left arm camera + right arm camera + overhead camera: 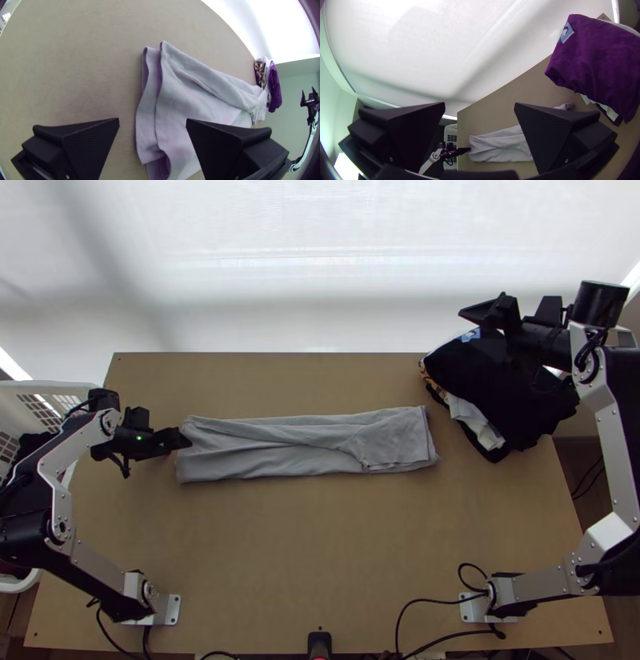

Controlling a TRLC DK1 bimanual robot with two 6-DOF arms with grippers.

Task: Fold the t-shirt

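1. Looking through the top view, I find the grey t-shirt [296,450] lying across the middle of the table [304,564], folded into one long strip, with some wrinkles. At its right end, one layer is laid over the others.
2. My left claw [164,426] is at the strip's left end, its fingers wide apart, and it has hold of nothing. Whether one finger touches the cloth, I cannot tell.
3. My right claw [506,308] is also widely open and empty, near the pile of clothes [512,388] at the far right corner.
4. The white basket [60,390] stands beside the table, on the left.
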